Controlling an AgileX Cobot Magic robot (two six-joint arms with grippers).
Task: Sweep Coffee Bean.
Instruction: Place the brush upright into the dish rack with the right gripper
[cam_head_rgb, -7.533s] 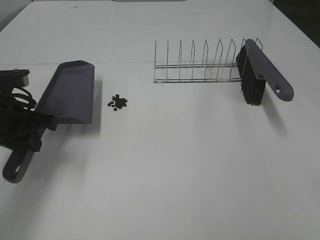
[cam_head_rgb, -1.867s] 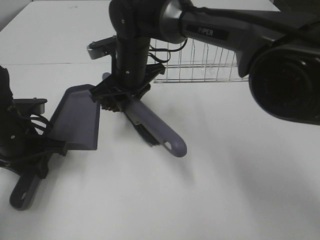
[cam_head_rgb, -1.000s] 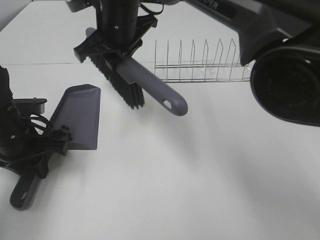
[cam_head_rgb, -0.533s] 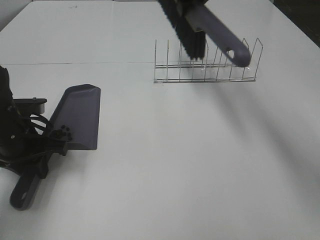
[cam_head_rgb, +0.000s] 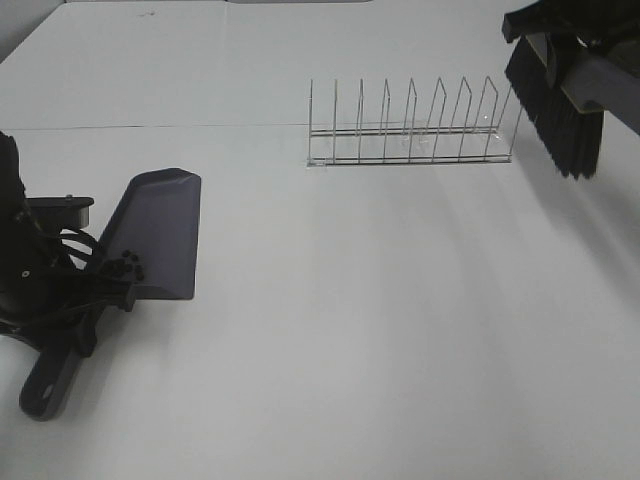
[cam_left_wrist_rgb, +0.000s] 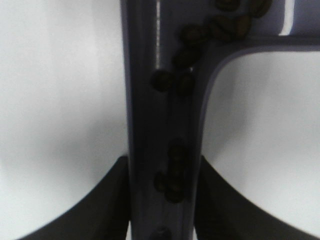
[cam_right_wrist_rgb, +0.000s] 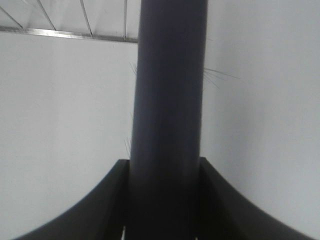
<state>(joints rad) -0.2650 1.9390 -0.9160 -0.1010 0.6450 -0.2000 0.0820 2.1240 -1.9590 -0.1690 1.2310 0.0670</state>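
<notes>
The grey dustpan (cam_head_rgb: 150, 235) lies on the white table at the left, tilted toward its handle (cam_head_rgb: 45, 385). The coffee beans (cam_head_rgb: 125, 265) sit inside it near the handle end; the left wrist view shows them (cam_left_wrist_rgb: 175, 175) strung along the handle channel. My left gripper (cam_head_rgb: 75, 300) is shut on the dustpan handle (cam_left_wrist_rgb: 160, 125). My right gripper (cam_right_wrist_rgb: 162, 200) is shut on the grey brush handle (cam_right_wrist_rgb: 167, 90). The brush (cam_head_rgb: 560, 100), black bristles down, hangs above the table at the far right edge.
A wire dish rack (cam_head_rgb: 410, 130) stands at the back centre-right, just left of the brush; its wires (cam_right_wrist_rgb: 70, 30) show in the right wrist view. A table seam runs across the back.
My right arm carried the brush from above the rack's middle to the far right, past the rack's end. Before that, the dustpan and left arm moved down a little, and the beans were swept from the table into the dustpan.
</notes>
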